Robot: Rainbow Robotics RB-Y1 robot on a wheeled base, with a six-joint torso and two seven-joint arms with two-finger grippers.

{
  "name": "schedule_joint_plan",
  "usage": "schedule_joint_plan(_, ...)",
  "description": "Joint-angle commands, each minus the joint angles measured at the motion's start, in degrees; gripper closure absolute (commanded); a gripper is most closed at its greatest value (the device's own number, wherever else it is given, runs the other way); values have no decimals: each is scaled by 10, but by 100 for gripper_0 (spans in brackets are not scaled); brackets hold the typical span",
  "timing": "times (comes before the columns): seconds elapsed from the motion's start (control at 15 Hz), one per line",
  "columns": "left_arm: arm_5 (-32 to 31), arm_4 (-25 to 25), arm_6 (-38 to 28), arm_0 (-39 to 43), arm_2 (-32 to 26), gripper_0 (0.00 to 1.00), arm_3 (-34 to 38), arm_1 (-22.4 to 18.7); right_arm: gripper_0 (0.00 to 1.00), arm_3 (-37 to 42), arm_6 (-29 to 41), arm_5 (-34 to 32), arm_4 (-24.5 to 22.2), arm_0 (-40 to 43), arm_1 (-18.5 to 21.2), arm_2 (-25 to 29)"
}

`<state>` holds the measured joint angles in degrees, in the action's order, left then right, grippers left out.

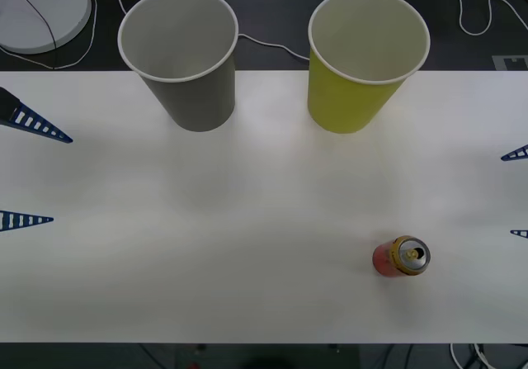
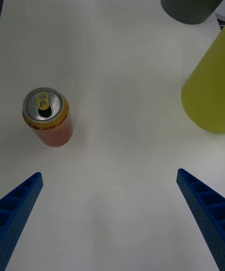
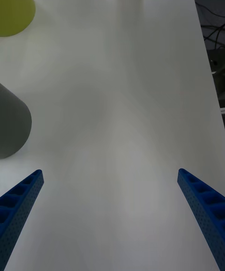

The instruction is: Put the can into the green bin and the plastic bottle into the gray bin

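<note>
Front view: the can point(image 1: 401, 257) stands upright near the table's point(image 1: 247, 220) near edge, toward its right end, its long axis vertical. The right gripper point(image 1: 517, 192) hovers wide open and empty at the right edge, clearly the nearer one. The left gripper point(image 1: 29, 169) hangs open and empty at the left edge. The green bin point(image 1: 363, 59) and gray bin point(image 1: 183, 55) stand along the far edge.

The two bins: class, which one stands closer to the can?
The green bin. It stands at the table's far edge on the robot's right, the same side as the can; the gray bin stands farther off, toward the robot's left.
</note>
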<state>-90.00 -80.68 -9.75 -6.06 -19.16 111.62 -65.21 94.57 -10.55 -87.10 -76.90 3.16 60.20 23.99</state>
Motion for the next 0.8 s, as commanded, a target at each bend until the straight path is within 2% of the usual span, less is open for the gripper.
schedule_joint_plan(0.07,0,0,0,0,0,0,0,0,0,0,0,0,0,0,0,0)
schedule_joint_plan(0.53,0,0,0,0,0,0,0,0,0,-3,-3,-3,4,9,4,-5)
schedule_joint_plan(0.8,0,0,0,0,0,0,0,0,0,-39,-23,-20,10,9,4,-7)
